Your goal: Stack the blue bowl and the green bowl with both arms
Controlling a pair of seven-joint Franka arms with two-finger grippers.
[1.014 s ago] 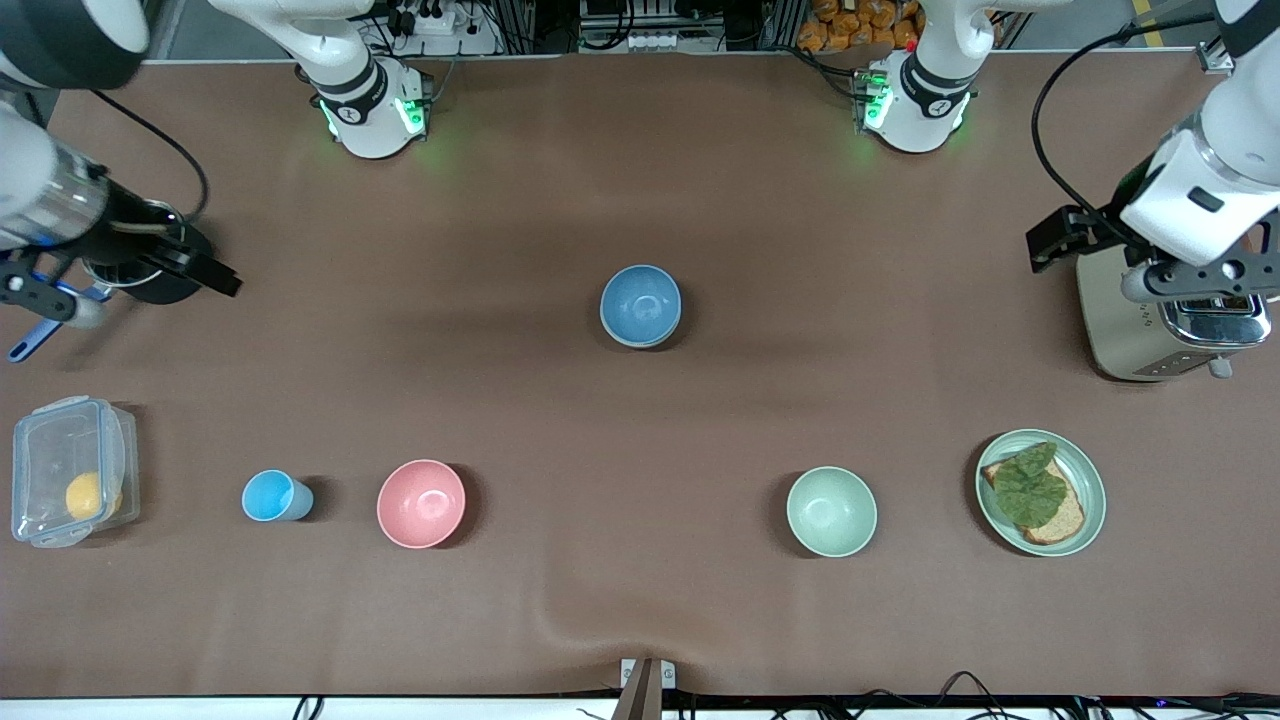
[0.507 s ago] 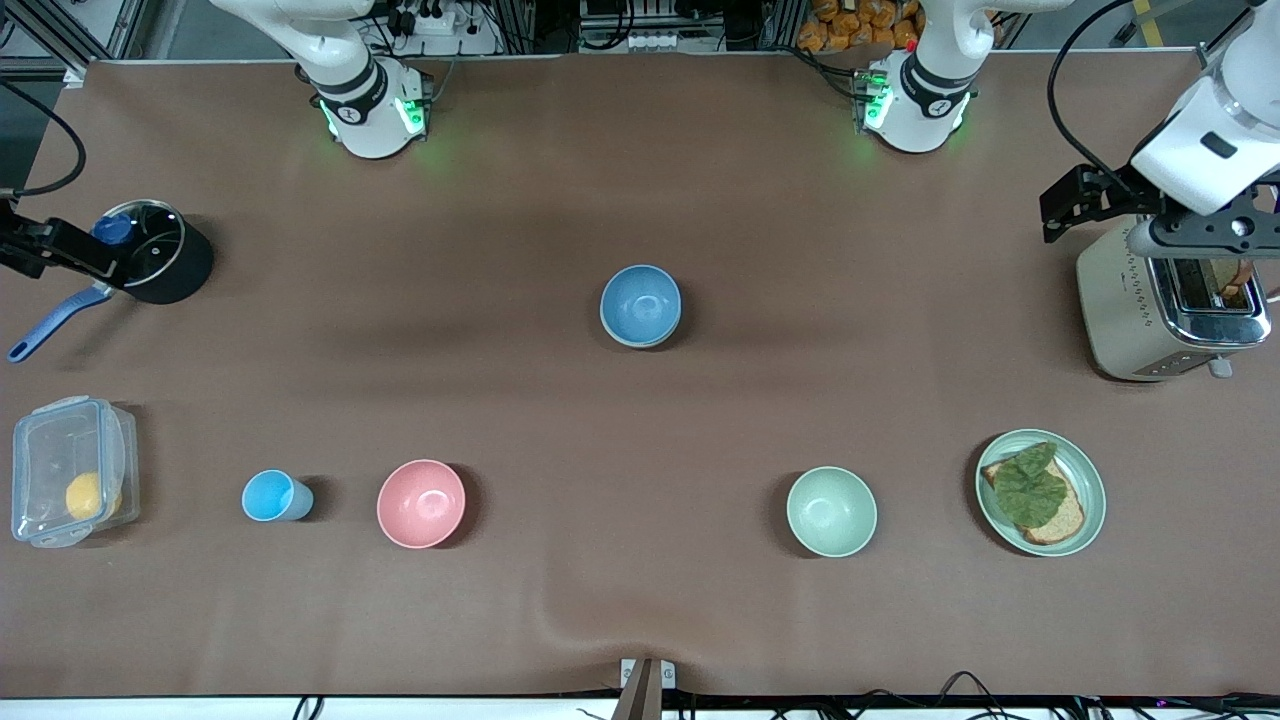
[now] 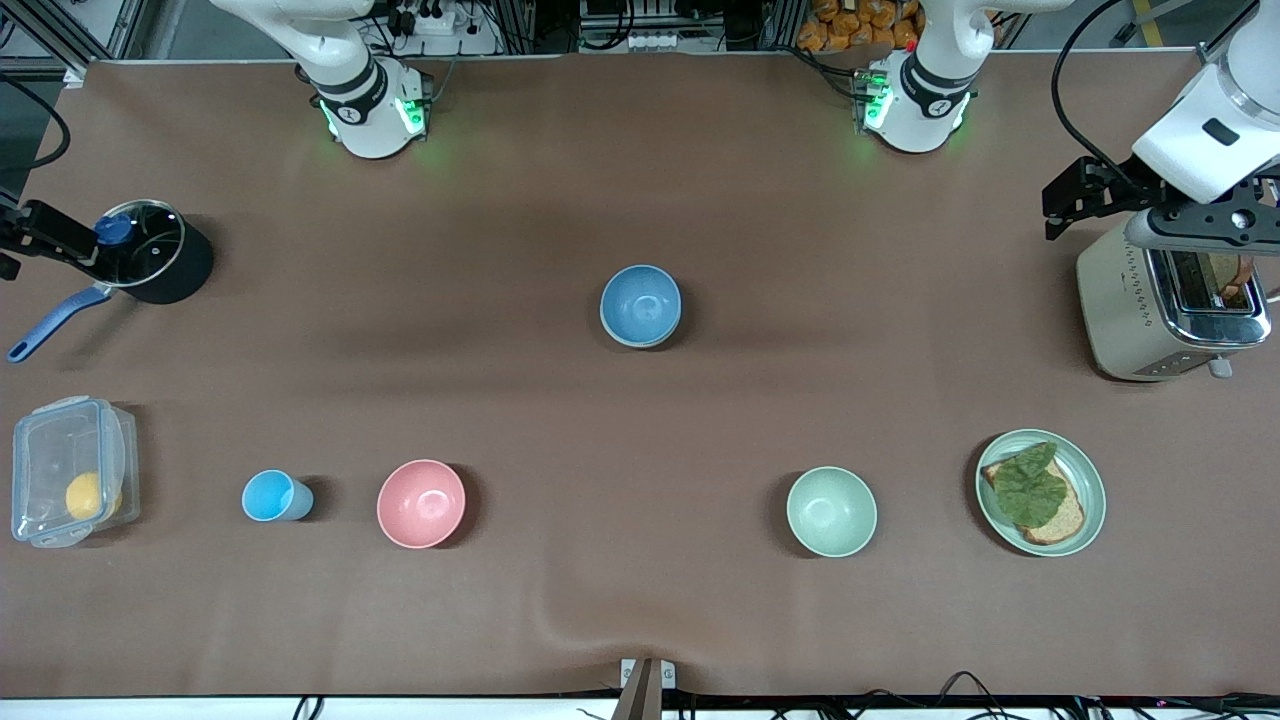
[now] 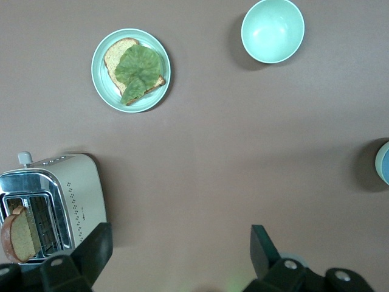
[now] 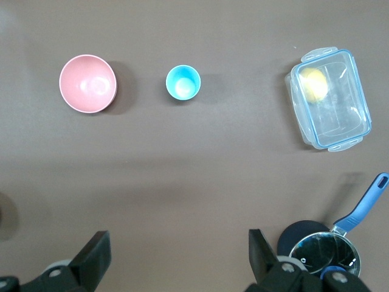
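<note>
While both arms wait, round matte blue bowl (image 3: 640,305) sits upright.

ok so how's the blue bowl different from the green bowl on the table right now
Color: the blue bowl is medium blue with a lighter inside, while the green bowl is a pale sage green. Place: the blue bowl sits mid-table, farther from the front camera; the green bowl is nearer that camera, toward the left arm's end, beside the plate of bread and lettuce. Both are round, upright, empty, about the same size, and untouched by either gripper.
</note>
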